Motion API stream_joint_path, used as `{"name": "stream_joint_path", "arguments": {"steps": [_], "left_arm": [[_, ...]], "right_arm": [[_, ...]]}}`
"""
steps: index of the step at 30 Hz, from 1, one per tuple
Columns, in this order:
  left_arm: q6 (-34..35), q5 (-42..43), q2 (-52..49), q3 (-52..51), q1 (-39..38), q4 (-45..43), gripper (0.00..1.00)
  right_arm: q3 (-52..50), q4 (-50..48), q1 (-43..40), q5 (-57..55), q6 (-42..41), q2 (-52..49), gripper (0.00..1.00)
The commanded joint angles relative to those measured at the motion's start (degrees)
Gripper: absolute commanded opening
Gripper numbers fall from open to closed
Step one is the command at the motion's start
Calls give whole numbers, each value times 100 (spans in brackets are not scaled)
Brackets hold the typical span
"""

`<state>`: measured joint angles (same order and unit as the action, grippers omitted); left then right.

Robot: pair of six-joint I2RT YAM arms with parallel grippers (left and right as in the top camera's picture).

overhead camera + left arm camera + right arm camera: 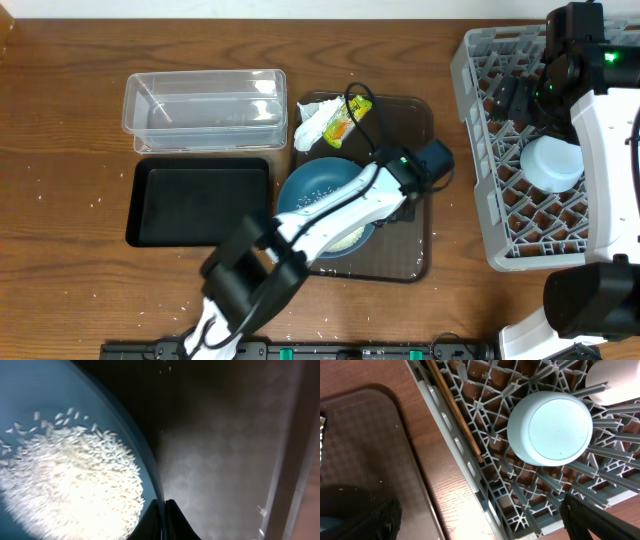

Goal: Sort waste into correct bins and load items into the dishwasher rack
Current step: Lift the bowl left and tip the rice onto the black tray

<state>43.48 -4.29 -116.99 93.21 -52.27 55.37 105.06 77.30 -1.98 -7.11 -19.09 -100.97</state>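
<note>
Rice grains (65,485) lie heaped in the large dark-blue bowl (318,185), which sits on the dark-brown serving tray (405,125) near the middle of the table. The left gripper (162,510) is clamped on the bowl's right rim, one finger inside the wall and one outside, the jaws pressed close on it.

At the far end of the tray, just beyond the bowl, the crumpled white tissue (312,125) and the yellow-green-orange snack wrapper (338,128) lie touching each other. Left of the tray are the two bins side by side: the clear plastic tub (200,100) farther off and the black tray-bin (200,205) nearer.

The grey dishwasher rack (478,120) fills the right side. In it the small light-blue bowl (550,427) rests upside down on the pegs, and the wooden chopsticks (455,410) lie along the rack's left edge. A white rounded thing (615,380), perhaps a cup, shows beside that bowl. The right gripper (480,505) hangs over the rack, jaws wide apart and holding nothing.
</note>
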Motion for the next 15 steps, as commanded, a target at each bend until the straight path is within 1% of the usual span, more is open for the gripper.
{"name": "stream_joint_path", "arguments": {"steps": [1,9,15], "left_arm": [[11,-66,608,-7,22,96,6],[9,-85,1515,-7,76,284,6],[-122,-83,2083,-7,393,385,6]], "right_arm": [[66,7,-20,-15,-81,142,99],[66,9,-20,-15,-81,142,99],[66,7,-22,-15,-81,142,99]]}}
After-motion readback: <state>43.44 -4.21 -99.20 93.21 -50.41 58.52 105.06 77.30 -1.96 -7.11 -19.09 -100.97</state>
